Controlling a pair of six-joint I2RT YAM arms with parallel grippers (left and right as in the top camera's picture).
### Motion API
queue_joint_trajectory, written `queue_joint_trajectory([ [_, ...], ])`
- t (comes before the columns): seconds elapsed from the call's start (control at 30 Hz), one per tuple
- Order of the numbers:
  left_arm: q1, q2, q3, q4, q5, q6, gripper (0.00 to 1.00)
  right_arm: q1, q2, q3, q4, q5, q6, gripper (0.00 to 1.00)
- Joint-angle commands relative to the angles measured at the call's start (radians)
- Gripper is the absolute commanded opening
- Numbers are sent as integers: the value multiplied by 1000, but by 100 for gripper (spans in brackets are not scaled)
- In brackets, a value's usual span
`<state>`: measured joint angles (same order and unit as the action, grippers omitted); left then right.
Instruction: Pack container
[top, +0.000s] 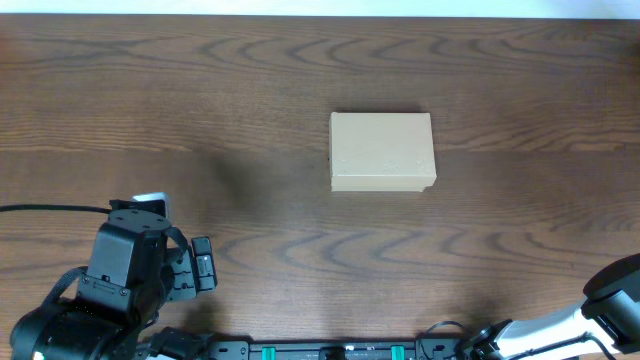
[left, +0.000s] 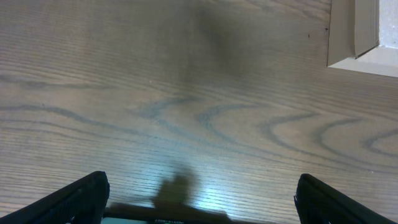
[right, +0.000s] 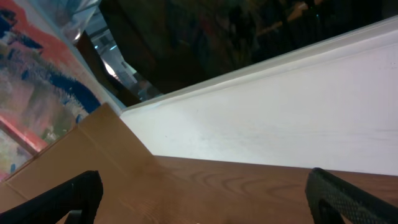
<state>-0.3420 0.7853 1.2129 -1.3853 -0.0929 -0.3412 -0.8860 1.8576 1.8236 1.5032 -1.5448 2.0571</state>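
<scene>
closed container (top: 383, 150) lies well apart from the left gripper (left: 202, 193)
left gripper spread wide, container ahead to its right; right gripper (right: 202, 196) spread wide too

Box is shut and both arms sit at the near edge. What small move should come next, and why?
Probably move the left gripper forward and right toward the box, to start opening it. The box lies shut mid-table with nothing touching it. The left gripper is open and empty, and the box's corner shows at the top right of its wrist view.
</scene>
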Motion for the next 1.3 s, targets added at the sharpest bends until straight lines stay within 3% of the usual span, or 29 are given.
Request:
queue_joint_trajectory([
  [0.0,1,-1,-6,-2,-11,-3,95,-10,-27,13,4,-15,-8,99],
  [0.37,1,-1,-6,50,-69,13,95,-10,-27,13,4,-15,-8,99],
  [0.6,1,-1,-11,393,-84,259,95,-10,-27,13,4,-15,-8,99],
  [0.7,10,-26,-47,582,-32,407,95,-10,-27,13,4,-15,-8,99],
  [0.8,43,-85,-131,751,37,480,95,-10,-27,13,4,-15,-8,99],
  [0.97,147,-220,-348,959,133,487,95,-10,-27,13,4,-15,-8,99],
  [1.27,362,-462,-639,1157,218,500,95,-10,-27,13,4,-15,-8,99],
])
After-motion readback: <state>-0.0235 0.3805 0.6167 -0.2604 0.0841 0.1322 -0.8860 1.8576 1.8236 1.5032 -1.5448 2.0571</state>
